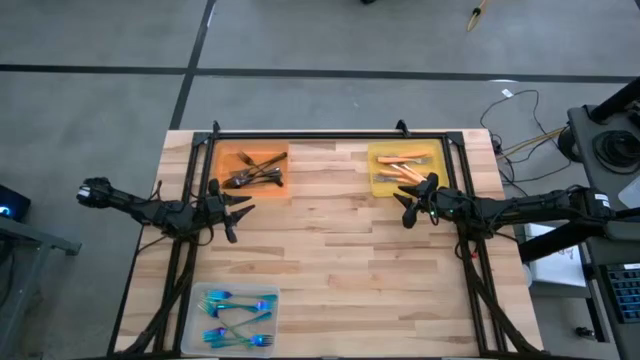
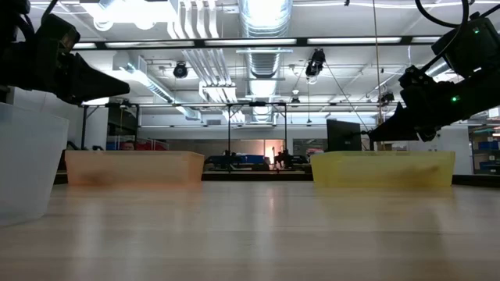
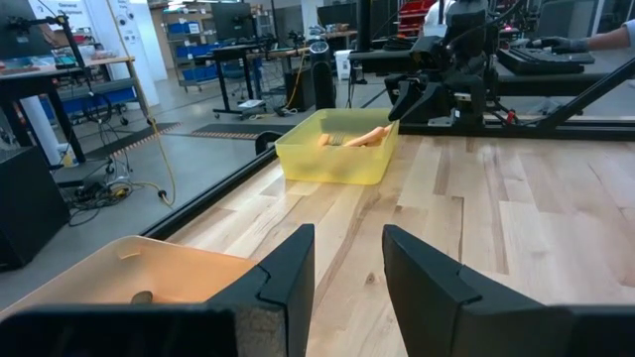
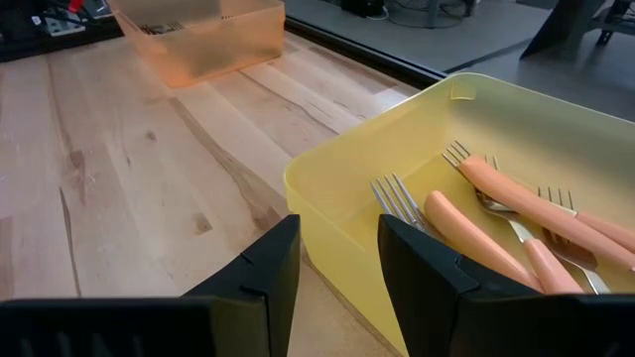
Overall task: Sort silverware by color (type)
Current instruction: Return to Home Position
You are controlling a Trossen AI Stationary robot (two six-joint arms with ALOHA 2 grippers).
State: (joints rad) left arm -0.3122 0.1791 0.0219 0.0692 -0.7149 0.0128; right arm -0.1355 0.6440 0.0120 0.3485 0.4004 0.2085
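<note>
**First onlooker:** Where does the silverware lie on that wooden table [image 1: 330, 250]?

**Second onlooker:** In three trays, one kind to each. The dark grey forks [image 1: 255, 174] are heaped in the orange tray [image 1: 222, 155], on the left arm's side. The orange-handled forks [image 4: 516, 213] lie loosely heaped in the yellow tray [image 4: 327, 183], on the right arm's side along the same table edge. The blue-teal forks [image 1: 238, 322] lie crossed in the clear tray [image 1: 200, 296], at the opposite edge, again on the left arm's side.

**First onlooker:** And the two arms?

**Second onlooker:** Both are lifted off the boards. The left gripper [image 1: 238, 220] hangs just beside the orange tray, its fingers spread with nothing between them. The right gripper [image 1: 405, 208] hangs at the yellow tray's rim, fingers likewise apart and empty, the forks lying just past its tips.

**First onlooker:** Do the grippers face each other?

**Second onlooker:** Yes, across the bare middle of the table, well apart.
</note>
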